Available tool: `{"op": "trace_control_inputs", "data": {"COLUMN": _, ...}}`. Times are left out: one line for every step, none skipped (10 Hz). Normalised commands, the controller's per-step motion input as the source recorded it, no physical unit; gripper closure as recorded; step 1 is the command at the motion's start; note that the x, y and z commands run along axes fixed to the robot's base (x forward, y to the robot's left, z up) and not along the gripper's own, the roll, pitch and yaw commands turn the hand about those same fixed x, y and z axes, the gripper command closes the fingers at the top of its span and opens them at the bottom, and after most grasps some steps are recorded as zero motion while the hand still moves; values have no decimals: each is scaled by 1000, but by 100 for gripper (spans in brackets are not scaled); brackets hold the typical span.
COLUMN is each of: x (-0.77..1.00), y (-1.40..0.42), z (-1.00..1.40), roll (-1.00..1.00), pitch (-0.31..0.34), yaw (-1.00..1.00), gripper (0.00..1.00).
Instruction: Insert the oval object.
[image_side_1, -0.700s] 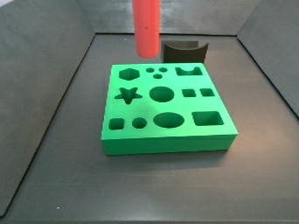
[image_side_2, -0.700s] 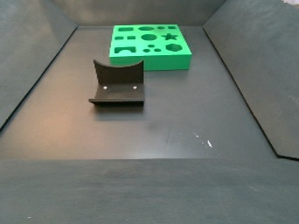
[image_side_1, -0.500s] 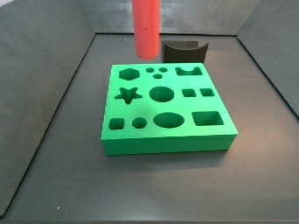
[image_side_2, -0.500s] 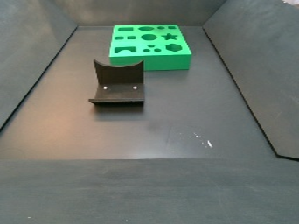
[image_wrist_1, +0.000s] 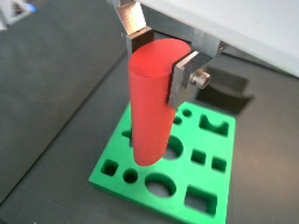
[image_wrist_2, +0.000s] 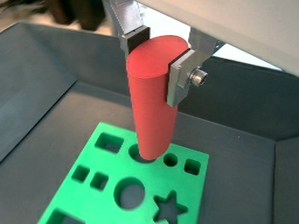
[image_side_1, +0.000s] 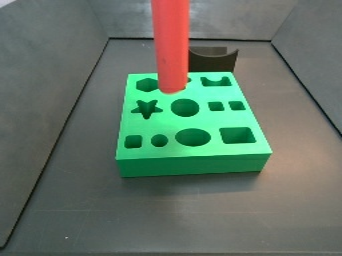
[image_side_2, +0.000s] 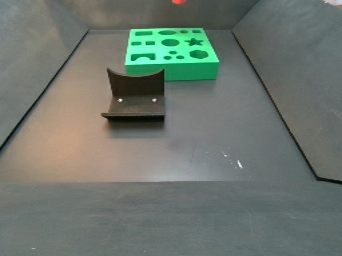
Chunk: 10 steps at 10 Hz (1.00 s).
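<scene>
My gripper (image_wrist_1: 160, 64) is shut on the top of the oval object (image_wrist_1: 149, 105), a long smooth red peg that hangs upright. Both wrist views show it; the silver fingers (image_wrist_2: 183, 74) clamp its upper end (image_wrist_2: 152, 96). In a side view the peg (image_side_1: 171, 45) hangs with its lower end high above the back left part of the green block (image_side_1: 201, 152), near the small holes. The oval hole (image_side_1: 195, 137) is nearer the block's front. The gripper itself is above that frame's edge. In a side view only the peg's tip (image_side_2: 178, 2) shows over the block (image_side_2: 171, 62).
The fixture (image_side_1: 211, 58), a dark bracket with a curved notch, stands behind the green block; it also shows in a side view (image_side_2: 134, 96). Dark bin walls rise around the floor (image_side_2: 187, 140). The block has star, round and square holes too.
The peg has moved down and towards the front, from behind the block's back edge to over its back left part. The block and fixture have not moved.
</scene>
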Motion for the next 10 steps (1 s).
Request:
{"op": "trace_control_inputs", "data": {"x": 274, "y": -260, "z": -309, "roll": 46, "pitch": 0, "yaw": -749, "gripper": 100}}
{"op": "trace_control_inputs", "data": {"x": 334, "y": -229, "z": -349, "roll": 69, "pitch": 0, "yaw": -711, "gripper": 100}}
{"op": "trace_control_inputs", "data": {"x": 374, "y": -200, "z": -377, "roll": 93, "pitch": 0, "yaw": -689, "gripper": 100}}
{"op": "trace_control_inputs", "data": {"x": 349, "y": -171, "z": -389, "roll": 100, "pitch": 0, "yaw": -714, "gripper": 100}}
{"op": "trace_control_inputs", "data": {"x": 277, "y": -103, "z": -423, "roll": 124, "pitch": 0, "yaw": -763, "gripper": 100}}
{"op": "trace_control_inputs", "data": {"x": 11, "y": 0, "z": -371, "roll": 110, "pitch": 0, "yaw": -954, "gripper": 100}}
{"op": "trace_control_inputs", "data": {"x": 0, "y": 0, "z": -303, "roll": 90, "pitch": 0, "yaw": -1000, "gripper": 100}}
{"op": "trace_control_inputs", "data": {"x": 0, "y": 0, "z": -294, "roll": 89, "pitch": 0, "yaw": -1000, "gripper": 100}}
{"op": "trace_control_inputs", "data": {"x": 0, "y": 0, "z": -291, "roll": 90, "pitch": 0, "yaw": -1000, "gripper": 100}}
{"op": "trace_control_inputs", "data": {"x": 0, "y": 0, "z": -249, "roll": 93, "pitch": 0, "yaw": -1000, "gripper": 100}}
